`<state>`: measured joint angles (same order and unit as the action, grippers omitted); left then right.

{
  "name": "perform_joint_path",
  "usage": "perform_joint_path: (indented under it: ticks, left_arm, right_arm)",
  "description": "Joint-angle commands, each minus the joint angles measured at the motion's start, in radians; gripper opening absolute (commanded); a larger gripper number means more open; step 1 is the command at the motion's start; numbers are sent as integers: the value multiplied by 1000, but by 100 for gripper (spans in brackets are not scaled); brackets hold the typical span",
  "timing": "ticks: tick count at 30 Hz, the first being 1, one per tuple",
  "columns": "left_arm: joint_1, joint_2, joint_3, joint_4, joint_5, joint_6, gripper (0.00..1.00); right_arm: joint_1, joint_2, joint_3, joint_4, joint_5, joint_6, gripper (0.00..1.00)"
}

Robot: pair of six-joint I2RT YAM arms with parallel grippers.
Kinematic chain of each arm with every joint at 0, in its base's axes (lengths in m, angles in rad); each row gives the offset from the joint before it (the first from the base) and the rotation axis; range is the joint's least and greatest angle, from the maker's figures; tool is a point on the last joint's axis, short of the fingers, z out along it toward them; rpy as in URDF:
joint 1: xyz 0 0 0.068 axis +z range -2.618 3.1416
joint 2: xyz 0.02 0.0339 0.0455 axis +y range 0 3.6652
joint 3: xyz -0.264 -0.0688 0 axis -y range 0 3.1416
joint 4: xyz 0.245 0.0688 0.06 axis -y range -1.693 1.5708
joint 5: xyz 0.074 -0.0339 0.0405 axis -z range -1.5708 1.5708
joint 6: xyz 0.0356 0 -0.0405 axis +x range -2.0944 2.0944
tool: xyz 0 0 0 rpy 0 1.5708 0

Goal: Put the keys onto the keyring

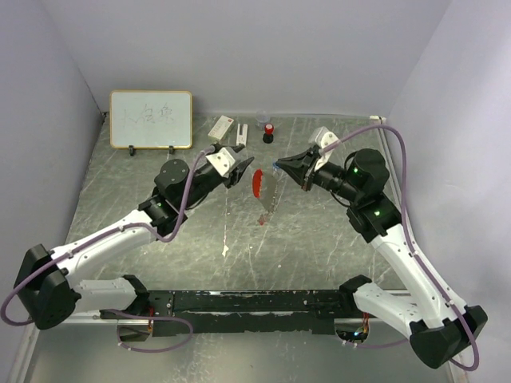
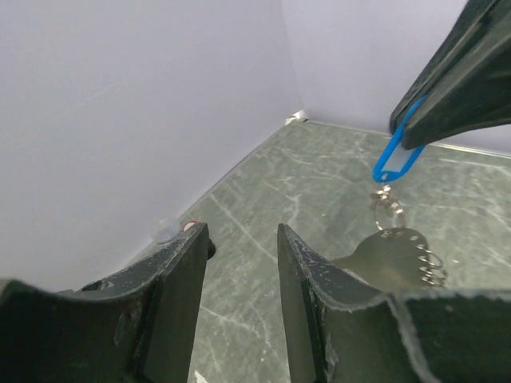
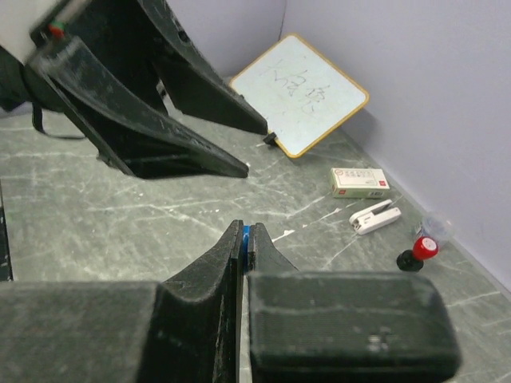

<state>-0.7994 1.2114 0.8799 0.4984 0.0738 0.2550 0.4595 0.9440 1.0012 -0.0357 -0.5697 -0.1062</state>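
- Left gripper (image 2: 241,233): jaws apart, gripping nothing, raised above the table (image 2: 319,183);
- right gripper (image 3: 246,231): closed tight on the blue key (image 2: 397,159) tag;
- keyring (image 2: 389,209) dangles just under that tag, its red strap (image 1: 255,183) and grey strip (image 1: 270,198) between both grippers;
- whiteboard (image 1: 151,119) leans at the far wall.

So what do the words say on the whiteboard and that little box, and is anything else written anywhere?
Whiteboard: faint handwritten marks, too pale and blurred to read.
Little box: red print, too small to read.
Blue tag: no writing shows on the part in view.
Nothing else has words I can make out.
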Motion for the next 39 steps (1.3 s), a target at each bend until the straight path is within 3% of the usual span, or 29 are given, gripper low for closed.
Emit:
perform_joint_path:
  ticks: [1,6,28,39]
  left_arm:
    - [4,-63,-28,-65,151,-62,49]
    - [3,-96,-78,-75,236,-99,44]
    - [4,-132,-180,-40,373,-89,48]
    - [4,-45,-148,7,447,-111,47]
  right_arm:
    - [-3,-43,-53,9,-59,-15,0]
    - [-4,-74,-102,26,-116,-1,0]
    - [-4,-97,-110,22,-219,-3,0]
    - [-4,-91,-119,48,-242,9,0]
